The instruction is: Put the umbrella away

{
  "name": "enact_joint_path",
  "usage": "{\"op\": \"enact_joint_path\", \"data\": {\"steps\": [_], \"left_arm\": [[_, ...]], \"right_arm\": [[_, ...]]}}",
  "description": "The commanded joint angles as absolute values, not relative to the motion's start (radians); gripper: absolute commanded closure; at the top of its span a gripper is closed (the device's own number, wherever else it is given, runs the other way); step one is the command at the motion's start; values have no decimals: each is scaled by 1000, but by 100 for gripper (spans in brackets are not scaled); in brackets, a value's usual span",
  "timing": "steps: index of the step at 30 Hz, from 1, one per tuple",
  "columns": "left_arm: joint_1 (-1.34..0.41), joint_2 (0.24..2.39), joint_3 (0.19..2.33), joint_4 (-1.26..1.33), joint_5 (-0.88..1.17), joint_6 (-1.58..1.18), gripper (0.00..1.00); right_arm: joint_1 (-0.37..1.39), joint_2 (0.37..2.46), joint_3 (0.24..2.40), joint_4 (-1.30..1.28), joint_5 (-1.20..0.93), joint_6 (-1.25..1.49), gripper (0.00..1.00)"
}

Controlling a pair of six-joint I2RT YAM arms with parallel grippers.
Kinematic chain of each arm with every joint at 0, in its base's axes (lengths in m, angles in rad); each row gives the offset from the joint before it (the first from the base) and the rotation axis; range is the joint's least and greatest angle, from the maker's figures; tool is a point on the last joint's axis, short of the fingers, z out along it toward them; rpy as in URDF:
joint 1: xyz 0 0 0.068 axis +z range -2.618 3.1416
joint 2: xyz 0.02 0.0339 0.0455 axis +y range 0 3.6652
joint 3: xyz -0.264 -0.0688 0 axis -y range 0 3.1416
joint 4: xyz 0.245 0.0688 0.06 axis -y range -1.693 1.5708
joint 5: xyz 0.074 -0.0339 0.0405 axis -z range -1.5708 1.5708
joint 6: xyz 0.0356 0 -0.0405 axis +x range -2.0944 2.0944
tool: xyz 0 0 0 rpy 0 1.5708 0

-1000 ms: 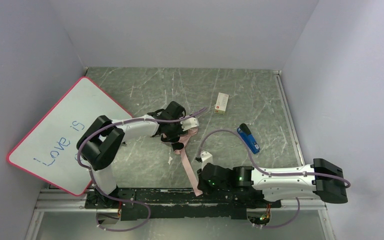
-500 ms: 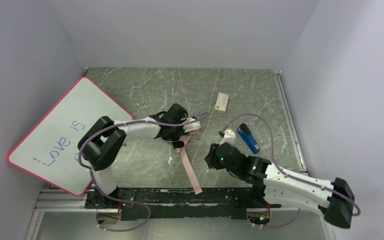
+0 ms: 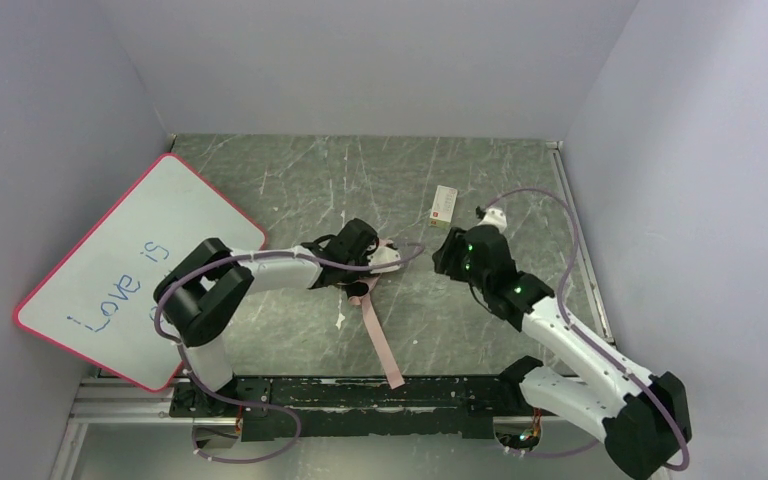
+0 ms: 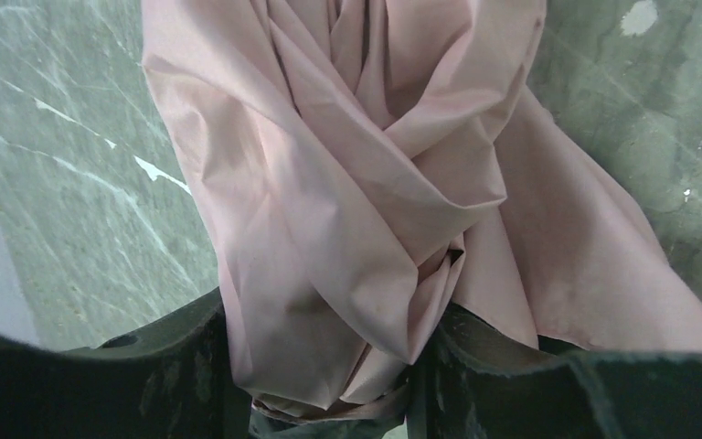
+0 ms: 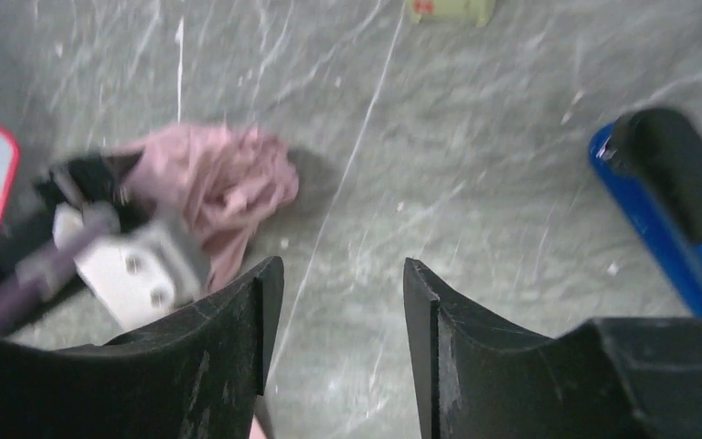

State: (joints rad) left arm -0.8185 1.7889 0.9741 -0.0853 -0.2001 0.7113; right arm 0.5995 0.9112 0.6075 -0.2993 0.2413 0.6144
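My left gripper [image 4: 329,375] is clenched on the bunched pale pink fabric of the compact umbrella [image 4: 356,183], which lies mid-table with its long pink strap [image 3: 381,342] trailing toward six o'clock. The cloth looks light, soft and slippery, so I judge the stiffer core under the folds a surer hold. At its three o'clock my right gripper [image 5: 343,274] hangs released and empty.

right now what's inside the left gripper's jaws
Bunched pale pink fabric of the umbrella sits pinched between the fingers of the left gripper, with the green marbled table behind it. The folds hide any handle or ribs inside the bundle.
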Motion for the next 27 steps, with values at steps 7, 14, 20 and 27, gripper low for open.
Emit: {"op": "enact_joint_path", "data": {"steps": [7, 14, 20, 27], "left_arm": [[-911, 1846, 802, 19, -258, 809, 95], [-1000, 1825, 657, 234, -341, 935, 95], [-1031, 1811, 584, 353, -370, 1002, 95], [-1083, 1855, 551, 462, -444, 1050, 95]], "right_arm": [[351, 1065, 774, -87, 26, 420, 36], [307, 1165, 854, 42, -106, 213, 27], [284, 1249, 911, 51, -394, -31, 25], [286, 1399, 959, -32, -828, -330, 21]]}}
